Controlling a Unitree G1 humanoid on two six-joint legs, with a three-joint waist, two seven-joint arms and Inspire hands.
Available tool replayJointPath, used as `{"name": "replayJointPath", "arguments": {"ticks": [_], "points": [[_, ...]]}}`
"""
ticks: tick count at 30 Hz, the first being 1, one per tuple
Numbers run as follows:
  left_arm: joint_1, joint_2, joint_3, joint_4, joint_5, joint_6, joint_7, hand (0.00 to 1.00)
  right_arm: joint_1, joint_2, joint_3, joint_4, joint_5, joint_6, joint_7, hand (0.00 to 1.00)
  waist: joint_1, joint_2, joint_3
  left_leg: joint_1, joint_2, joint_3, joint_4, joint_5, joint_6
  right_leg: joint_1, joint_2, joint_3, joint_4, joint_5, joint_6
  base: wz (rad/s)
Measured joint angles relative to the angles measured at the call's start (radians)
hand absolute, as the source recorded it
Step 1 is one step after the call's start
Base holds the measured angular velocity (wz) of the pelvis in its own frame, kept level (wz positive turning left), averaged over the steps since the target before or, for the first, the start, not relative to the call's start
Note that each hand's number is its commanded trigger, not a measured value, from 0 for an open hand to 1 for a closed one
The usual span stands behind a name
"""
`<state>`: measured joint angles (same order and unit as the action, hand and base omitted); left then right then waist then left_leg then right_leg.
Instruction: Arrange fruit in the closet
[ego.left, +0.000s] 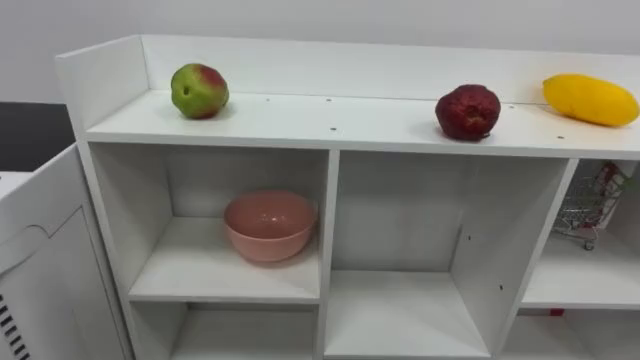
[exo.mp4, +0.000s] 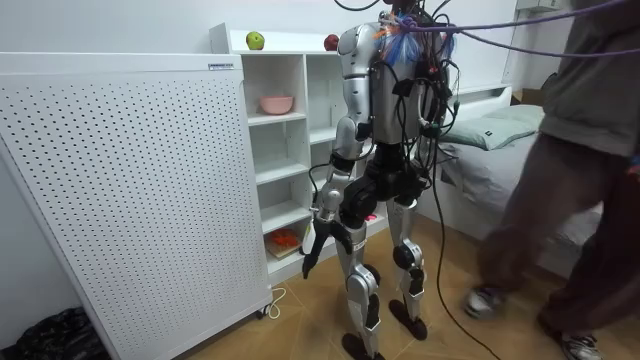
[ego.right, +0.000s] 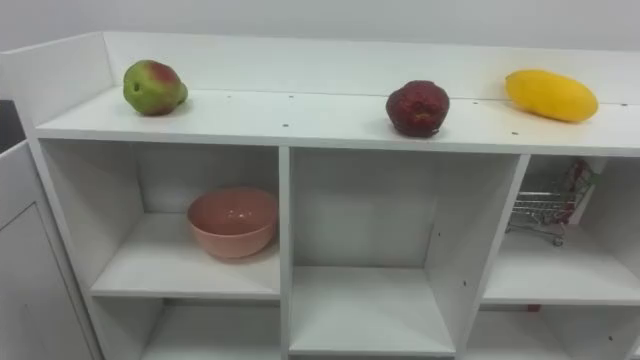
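On top of the white closet (ego.left: 300, 122) sit three fruits, well apart: a green and red apple (ego.left: 199, 90) on the left, a dark red pomegranate (ego.left: 468, 111) in the middle and a yellow mango (ego.left: 590, 99) on the right. A pink bowl (ego.left: 270, 225) waits in the cubby under the apple. The robot stands at the closet, and its left hand (exo.mp4: 312, 240) hangs low, with loose fingers that hold nothing. I think no fruit is picked yet. Next, a hand must reach up and take one.
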<state>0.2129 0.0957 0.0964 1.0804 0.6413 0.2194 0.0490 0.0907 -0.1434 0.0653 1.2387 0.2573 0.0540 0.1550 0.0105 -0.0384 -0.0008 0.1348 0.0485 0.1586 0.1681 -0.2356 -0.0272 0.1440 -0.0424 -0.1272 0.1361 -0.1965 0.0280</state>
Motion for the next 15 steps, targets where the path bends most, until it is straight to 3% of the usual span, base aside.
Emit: {"name": "replayJointPath", "arguments": {"ticks": [9,15], "points": [[-0.002,0.0,-0.001,0.0,-0.005,-0.003,0.001,0.0,-0.002,0.0,0.0,-0.001,0.0,-0.002,-0.005,0.0,0.0,-0.001,0.0006,0.0,0.001,0.001,-0.002,0.0,0.0,-0.002,0.002,0.011,0.0,0.0,0.0,0.0],[-0.005,0.0,0.003,-0.001,-0.005,-0.037,0.028,0.0,-0.001,0.005,-0.01,0.012,0.023,-0.011,-0.046,0.0,-0.002,0.005,0.0008,0.017,0.001,0.002,-0.001,0.0,0.0,0.006,0.002,0.016,0.0,0.0,0.0,-0.05]]}}
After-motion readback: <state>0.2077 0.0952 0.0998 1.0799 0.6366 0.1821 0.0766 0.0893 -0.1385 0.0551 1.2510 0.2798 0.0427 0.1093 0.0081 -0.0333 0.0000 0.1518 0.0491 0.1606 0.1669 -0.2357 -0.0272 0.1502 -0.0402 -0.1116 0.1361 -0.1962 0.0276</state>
